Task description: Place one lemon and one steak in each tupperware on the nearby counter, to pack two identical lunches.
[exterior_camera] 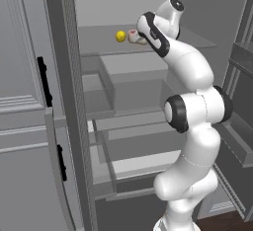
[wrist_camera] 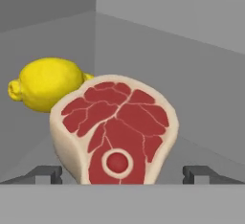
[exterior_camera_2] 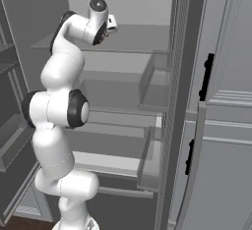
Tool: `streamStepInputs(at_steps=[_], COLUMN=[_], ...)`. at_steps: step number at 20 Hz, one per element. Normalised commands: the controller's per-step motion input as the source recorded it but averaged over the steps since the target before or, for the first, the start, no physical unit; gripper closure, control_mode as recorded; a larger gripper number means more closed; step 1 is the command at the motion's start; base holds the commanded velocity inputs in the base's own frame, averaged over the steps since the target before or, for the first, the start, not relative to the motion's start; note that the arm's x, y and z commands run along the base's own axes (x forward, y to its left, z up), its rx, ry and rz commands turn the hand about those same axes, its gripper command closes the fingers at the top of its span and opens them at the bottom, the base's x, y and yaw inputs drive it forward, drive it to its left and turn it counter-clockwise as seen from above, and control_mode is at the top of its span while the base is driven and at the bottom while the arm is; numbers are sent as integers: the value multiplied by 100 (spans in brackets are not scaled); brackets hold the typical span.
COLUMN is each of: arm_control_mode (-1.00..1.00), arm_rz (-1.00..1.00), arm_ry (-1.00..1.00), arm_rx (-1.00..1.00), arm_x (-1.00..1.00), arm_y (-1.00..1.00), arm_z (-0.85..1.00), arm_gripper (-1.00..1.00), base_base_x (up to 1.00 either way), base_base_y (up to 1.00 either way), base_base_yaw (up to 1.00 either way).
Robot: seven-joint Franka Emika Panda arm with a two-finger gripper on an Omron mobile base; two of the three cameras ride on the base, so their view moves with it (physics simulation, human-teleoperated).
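Glossy white rounded arm (exterior_camera: pixel 190 72) segments joined by dark bands

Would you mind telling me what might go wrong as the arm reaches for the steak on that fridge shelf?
1. The lemon sits right behind the steak, not quite touching it; pushing forward may roll it away.
2. The open gripper straddles the steak low near its base; closing on the curved rim could let it slip or tip.
3. The arm reaches deep over the upper shelf, so lifting carelessly might clip it.

— How does the steak (wrist_camera: pixel 117 129) look?
— Raw red meat, marbled, with a smooth pale fat rim.
— The lemon (wrist_camera: pixel 48 83)?
— Matt yellow skin, on a smooth grey shelf (exterior_camera: pixel 197 38).
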Motion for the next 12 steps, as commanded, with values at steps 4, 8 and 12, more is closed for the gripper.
streamStepInputs(at_steps=[4,8,12], arm_control_mode=[-100,-100,-100], arm_rz=[-6,0,0], arm_ry=[14,1,0], arm_rx=[1,2,0], arm_x=[0,0,0], arm_y=[0,0,0], arm_z=[-24,-6,-3], arm_gripper=[-100,-100,-100], base_base_x=[0,0,0], base_base_y=[0,0,0], base_base_yaw=[0,0,0])
